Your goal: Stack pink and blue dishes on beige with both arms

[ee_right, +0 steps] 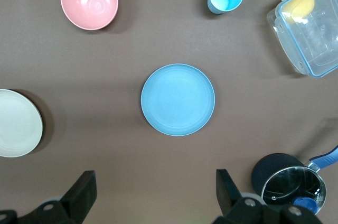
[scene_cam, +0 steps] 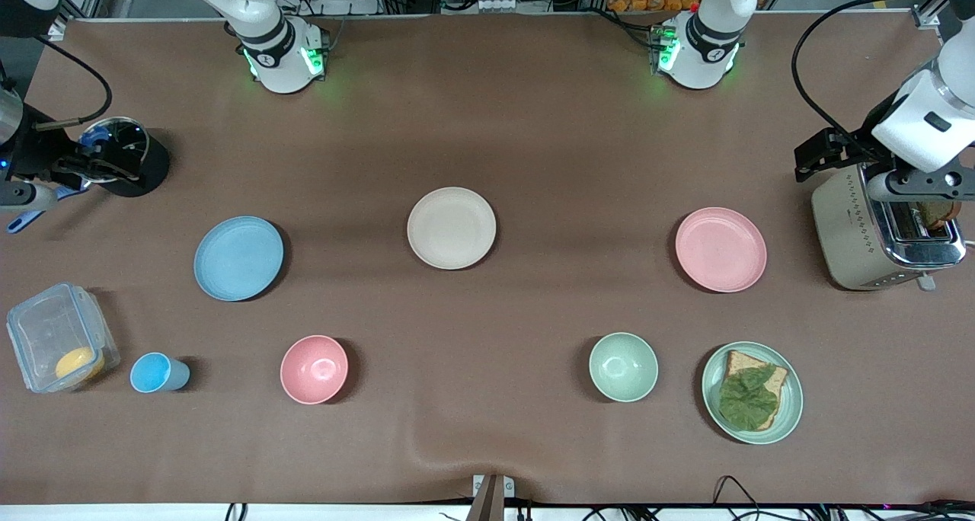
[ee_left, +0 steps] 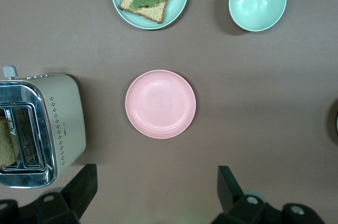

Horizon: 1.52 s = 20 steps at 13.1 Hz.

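Note:
The beige plate [scene_cam: 451,228] lies mid-table. The blue plate [scene_cam: 238,258] lies toward the right arm's end and the pink plate [scene_cam: 720,249] toward the left arm's end, each apart from the beige one. All three are bare. My left gripper [ee_left: 156,175] hangs high and open over bare table between the pink plate [ee_left: 160,103] and its arm's base, nothing between its fingers. My right gripper [ee_right: 154,179] hangs the same way, open and empty, over bare table by the blue plate [ee_right: 178,99]. An edge of the beige plate [ee_right: 16,123] shows in the right wrist view.
A toaster [scene_cam: 883,235] holding a toast slice stands beside the pink plate. Nearer the front camera are a green plate with toast and lettuce [scene_cam: 752,392], a green bowl [scene_cam: 623,366], a pink bowl [scene_cam: 314,369], a blue cup [scene_cam: 156,372] and a clear lidded box [scene_cam: 57,338]. A black lidded pot [scene_cam: 122,155] stands at the right arm's end.

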Available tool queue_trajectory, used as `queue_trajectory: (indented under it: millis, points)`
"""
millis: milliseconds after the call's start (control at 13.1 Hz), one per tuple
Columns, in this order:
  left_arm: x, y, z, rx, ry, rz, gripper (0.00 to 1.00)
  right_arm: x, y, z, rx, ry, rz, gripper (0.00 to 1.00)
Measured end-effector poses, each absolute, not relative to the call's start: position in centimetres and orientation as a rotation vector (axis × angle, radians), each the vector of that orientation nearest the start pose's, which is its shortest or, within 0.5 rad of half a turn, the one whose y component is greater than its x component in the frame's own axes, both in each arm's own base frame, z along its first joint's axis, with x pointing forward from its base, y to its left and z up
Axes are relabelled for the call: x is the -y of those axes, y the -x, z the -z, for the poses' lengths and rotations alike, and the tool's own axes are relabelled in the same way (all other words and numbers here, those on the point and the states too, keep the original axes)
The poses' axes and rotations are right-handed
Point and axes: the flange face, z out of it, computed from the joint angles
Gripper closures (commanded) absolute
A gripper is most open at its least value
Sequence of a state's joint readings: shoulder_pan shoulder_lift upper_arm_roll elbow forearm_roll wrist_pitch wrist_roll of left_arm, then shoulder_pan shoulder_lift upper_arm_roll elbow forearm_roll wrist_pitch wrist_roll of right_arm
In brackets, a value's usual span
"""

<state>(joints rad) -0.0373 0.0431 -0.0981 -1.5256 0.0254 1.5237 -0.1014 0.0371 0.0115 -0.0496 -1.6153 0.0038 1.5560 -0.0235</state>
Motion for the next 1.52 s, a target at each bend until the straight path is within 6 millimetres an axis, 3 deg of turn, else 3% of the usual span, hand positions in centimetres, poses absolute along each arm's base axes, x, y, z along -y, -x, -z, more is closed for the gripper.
queue_trajectory:
  millis: [305, 1523]
  points:
    - [6.9, -56.1, -61.1, -0.044, 3.113, -0.083, 0.0, 0.5, -55.4, -59.6, 0.022, 3.135, -0.111, 0.0]
    - [6.5, -56.7, -55.3, -0.053, 3.066, -0.134, 0.0, 0.5, -55.4, -59.6, 0.022, 3.135, -0.112, 0.0]
